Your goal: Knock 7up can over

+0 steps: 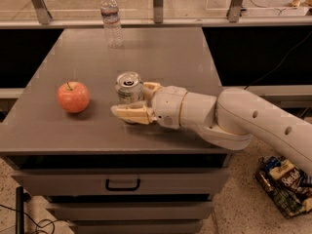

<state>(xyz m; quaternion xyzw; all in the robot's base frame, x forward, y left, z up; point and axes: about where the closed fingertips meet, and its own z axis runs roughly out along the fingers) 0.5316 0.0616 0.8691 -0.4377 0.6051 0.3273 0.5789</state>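
Observation:
The 7up can (128, 88) stands upright on the grey table (161, 57), near the middle front, silver top with pull tab showing. My gripper (137, 100) reaches in from the right at can height. Its cream fingers are open and sit on either side of the can: one fingertip (127, 113) in front of it, the other (151, 87) behind its right side. The can's lower part is hidden by the front finger.
A red apple (73, 97) sits left of the can. A clear water bottle (112, 18) stands at the table's back edge. Drawers (122, 183) are below the tabletop. A bag of snack packets (285, 186) lies on the floor at right.

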